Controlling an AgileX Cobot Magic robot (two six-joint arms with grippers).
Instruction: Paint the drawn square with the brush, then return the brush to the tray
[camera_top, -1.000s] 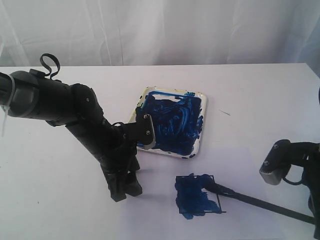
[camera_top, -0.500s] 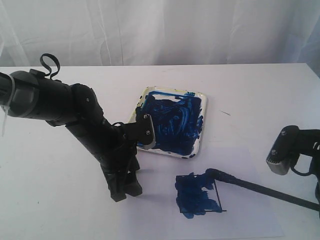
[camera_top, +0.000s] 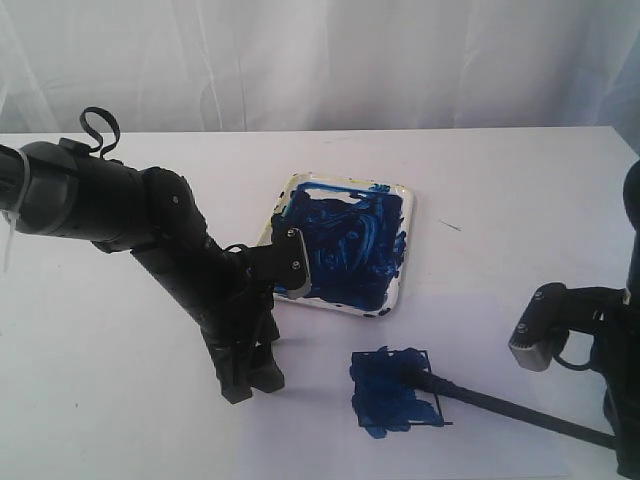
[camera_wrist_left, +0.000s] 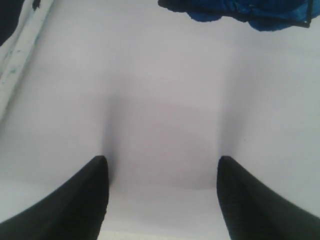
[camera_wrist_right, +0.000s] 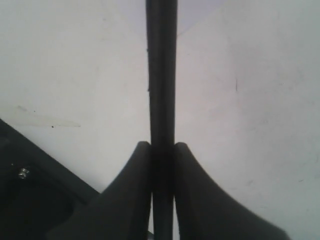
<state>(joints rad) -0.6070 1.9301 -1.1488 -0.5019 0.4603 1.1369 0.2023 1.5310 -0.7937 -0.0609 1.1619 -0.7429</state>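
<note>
The drawn square (camera_top: 392, 392) lies on white paper (camera_top: 320, 425), its inside smeared dark blue; its blue edge also shows in the left wrist view (camera_wrist_left: 240, 10). The long black brush (camera_top: 500, 408) slants from the lower right, its tip resting on the square's right part. My right gripper (camera_top: 614, 440) is shut on the brush handle (camera_wrist_right: 161, 75), seen pinched between the jaws (camera_wrist_right: 162, 145). The white tray (camera_top: 406, 250), smeared blue, sits behind the square. My left gripper (camera_top: 250, 385) stands open on the paper left of the square, empty (camera_wrist_left: 162, 160).
The left arm (camera_top: 120, 205) stretches from the left edge across the table toward the tray's near corner. The tray's rim (camera_wrist_left: 17, 60) shows beside the left gripper. A white curtain (camera_top: 320, 60) hangs behind the table. A small dark mark (camera_top: 450, 225) lies right of the tray.
The brush tip swung out to the square's upper right corner, then came back down onto the blue smear. The right arm shifted right and returned left. The left arm stayed still.
</note>
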